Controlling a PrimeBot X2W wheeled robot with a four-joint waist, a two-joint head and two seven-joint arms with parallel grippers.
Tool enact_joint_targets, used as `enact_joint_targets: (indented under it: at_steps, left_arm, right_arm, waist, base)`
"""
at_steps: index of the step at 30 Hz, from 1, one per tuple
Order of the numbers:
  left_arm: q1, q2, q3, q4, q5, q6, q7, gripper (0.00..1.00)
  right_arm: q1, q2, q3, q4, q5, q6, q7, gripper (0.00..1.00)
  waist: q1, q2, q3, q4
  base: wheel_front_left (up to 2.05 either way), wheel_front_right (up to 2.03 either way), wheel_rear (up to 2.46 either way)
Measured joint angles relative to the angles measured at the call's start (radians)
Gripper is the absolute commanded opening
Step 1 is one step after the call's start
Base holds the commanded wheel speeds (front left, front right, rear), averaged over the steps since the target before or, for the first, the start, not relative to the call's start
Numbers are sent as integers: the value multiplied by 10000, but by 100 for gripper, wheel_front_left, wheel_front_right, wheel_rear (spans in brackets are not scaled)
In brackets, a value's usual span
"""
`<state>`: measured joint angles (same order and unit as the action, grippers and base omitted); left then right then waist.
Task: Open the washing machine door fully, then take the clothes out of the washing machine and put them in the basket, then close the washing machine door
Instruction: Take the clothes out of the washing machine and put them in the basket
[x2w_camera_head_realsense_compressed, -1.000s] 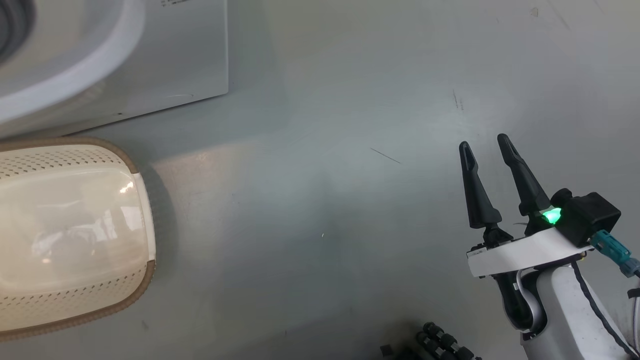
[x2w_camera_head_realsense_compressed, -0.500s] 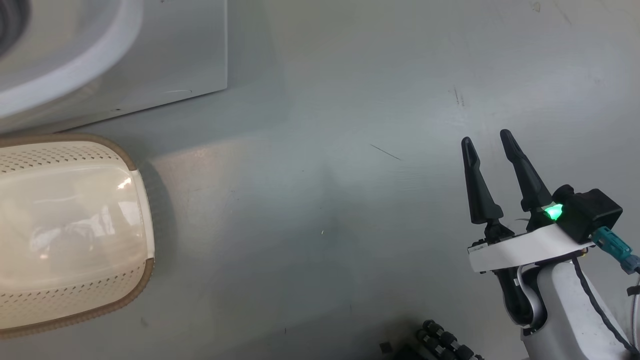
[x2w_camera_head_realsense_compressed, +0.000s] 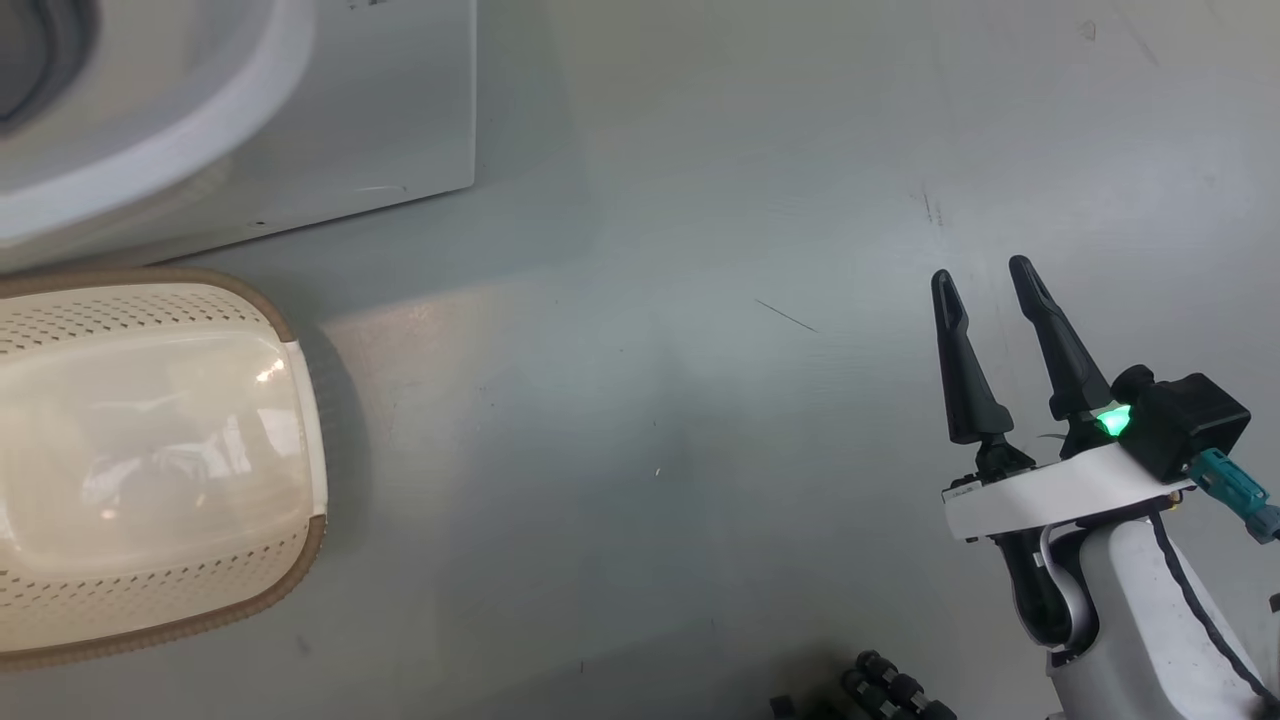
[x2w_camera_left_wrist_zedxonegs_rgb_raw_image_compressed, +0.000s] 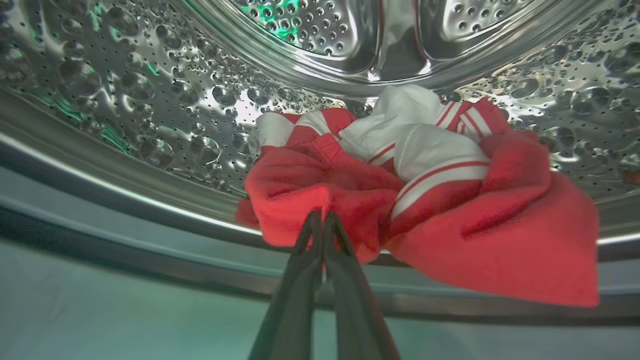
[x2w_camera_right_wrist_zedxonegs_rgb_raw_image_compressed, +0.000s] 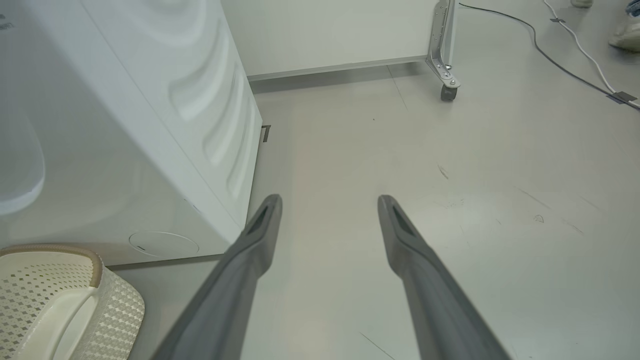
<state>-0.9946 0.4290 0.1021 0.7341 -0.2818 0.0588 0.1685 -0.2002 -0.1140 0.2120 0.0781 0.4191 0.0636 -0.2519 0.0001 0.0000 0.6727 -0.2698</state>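
The left gripper (x2w_camera_left_wrist_zedxonegs_rgb_raw_image_compressed: 321, 218) has its two long dark fingers pressed tightly together, pinching a fold at the near edge of the bright red soft fabric clothes (x2w_camera_left_wrist_zedxonegs_rgb_raw_image_compressed: 440, 220) with white stripes and trim. The bundle lies crumpled on the lower curve of the perforated steel drum (x2w_camera_left_wrist_zedxonegs_rgb_raw_image_compressed: 150, 125), its lowest folds hanging over the drum's front lip toward the camera. Past that lip, a dark band and a smooth grey-green surface cross the bottom of the left wrist view. The right gripper (x2w_camera_head_realsense_compressed: 981, 273) is spread wide with nothing between its dark fingers, hovering above the bare pale grey floor (x2w_camera_head_realsense_compressed: 650, 420) and well apart from everything else; in its own wrist view the right gripper (x2w_camera_right_wrist_zedxonegs_rgb_raw_image_compressed: 330, 200) points along the floor beside the big white box-shaped washing machine (x2w_camera_right_wrist_zedxonegs_rgb_raw_image_compressed: 165, 115). In the head view the lower front of the machine (x2w_camera_head_realsense_compressed: 380, 110) shows at the upper left, and the small cream perforated plastic basket (x2w_camera_head_realsense_compressed: 150, 600) with a brown rim band stands on the floor just in front of it. The basket (x2w_camera_right_wrist_zedxonegs_rgb_raw_image_compressed: 112, 305) also shows at the lower left of the right wrist view, close against the machine's base.
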Motion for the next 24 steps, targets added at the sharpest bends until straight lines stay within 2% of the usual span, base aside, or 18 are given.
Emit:
enact_joint_targets:
  at_steps: [12, 24]
  left_arm:
    - [373, -725, -102, 545, -109, -305, -1317, 0]
    - [1586, -1358, -226, 995, -364, -826, -2909, 0]
  right_arm:
    - [-16, -36, -267, 148, -174, 2, 0, 100]
    - [82, -127, -500, 412, -345, 58, 0, 100]
  waist:
    - [0, 0, -695, 321]
    - [0, 0, -1884, 852]
  base:
    - [0, 0, 0]
    - [0, 0, 0]
